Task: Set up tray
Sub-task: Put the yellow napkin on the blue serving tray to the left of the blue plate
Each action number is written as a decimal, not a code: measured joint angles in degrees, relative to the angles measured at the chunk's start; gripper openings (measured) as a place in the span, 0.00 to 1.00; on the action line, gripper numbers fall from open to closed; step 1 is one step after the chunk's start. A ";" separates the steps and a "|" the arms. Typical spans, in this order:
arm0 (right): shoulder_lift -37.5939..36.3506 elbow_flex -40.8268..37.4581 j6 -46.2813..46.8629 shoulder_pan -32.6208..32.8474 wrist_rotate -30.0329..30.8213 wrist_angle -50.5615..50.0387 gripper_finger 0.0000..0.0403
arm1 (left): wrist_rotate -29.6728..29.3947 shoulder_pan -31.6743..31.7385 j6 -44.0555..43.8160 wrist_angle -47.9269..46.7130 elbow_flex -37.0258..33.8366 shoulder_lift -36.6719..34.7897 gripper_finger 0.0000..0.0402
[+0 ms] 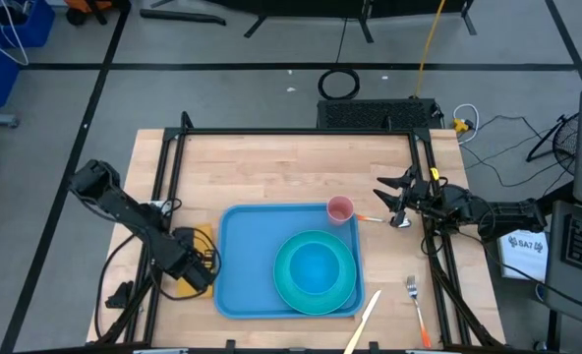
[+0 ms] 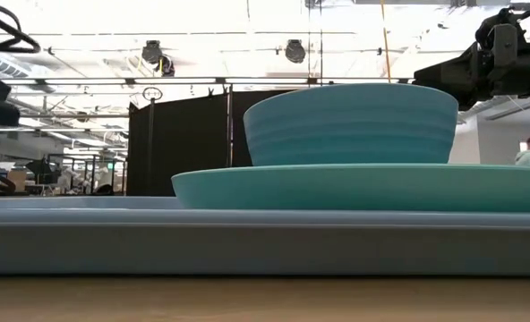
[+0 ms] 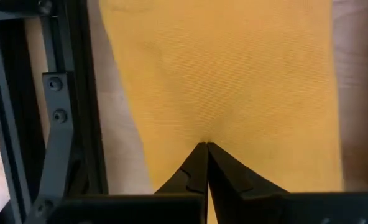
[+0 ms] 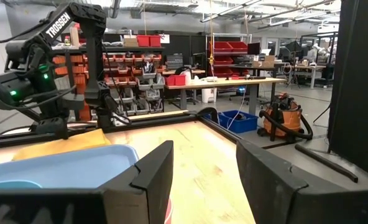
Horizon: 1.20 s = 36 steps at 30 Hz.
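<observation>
The blue tray (image 1: 242, 261) lies flat on the table, also seen edge-on in the low view (image 2: 202, 237). A turquoise plate (image 1: 345, 290) with a bowl (image 1: 316, 265) sits on it, and a pink cup (image 1: 340, 208) stands at its far right corner. The orange-yellow napkin (image 1: 201, 239) lies flat on the table left of the tray. My left gripper (image 1: 199, 265) is down on the napkin, shut. My right gripper (image 1: 393, 197) is open, hovering right of the cup and well above a spoon (image 1: 379, 219); its fingers (image 4: 153, 177) touch nothing. My left gripper has its shut fingertips (image 3: 199, 155) on the napkin's upper face (image 3: 204, 138), away from its edges. It comes from above, pointing down. A small pucker of cloth shows right at the tips; how many layers are caught I cannot tell. The napkin lies flat on the table.
A fork (image 1: 416, 295) and a pale knife (image 1: 365, 317) lie on the table near its right near corner. Black frame rails (image 1: 168, 187) run along the table's sides, one close beside the napkin (image 3: 59, 124). Bare wood (image 1: 291, 167) stretches beyond the tray.
</observation>
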 joint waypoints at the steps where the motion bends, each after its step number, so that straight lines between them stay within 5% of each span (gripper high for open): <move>1: 0.00 0.00 0.01 0.00 0.00 0.01 0.41 | -0.07 -0.02 0.52 0.61 -0.50 -0.02 0.01; 6: 0.00 0.00 0.01 0.00 0.00 0.04 0.41 | -2.21 -0.02 1.00 5.21 -2.73 -0.02 0.07; 18: 0.00 0.00 0.01 0.00 0.00 0.00 0.41 | -6.14 0.09 1.28 7.41 -4.61 -0.06 0.48; 26: 0.00 0.00 -0.02 0.00 0.00 0.02 0.41 | -0.67 0.09 -1.24 7.93 -2.06 -1.60 0.65; 36: 0.00 0.00 0.01 0.02 0.00 0.00 0.41 | 13.45 -2.46 -9.28 7.44 0.81 -1.72 0.67</move>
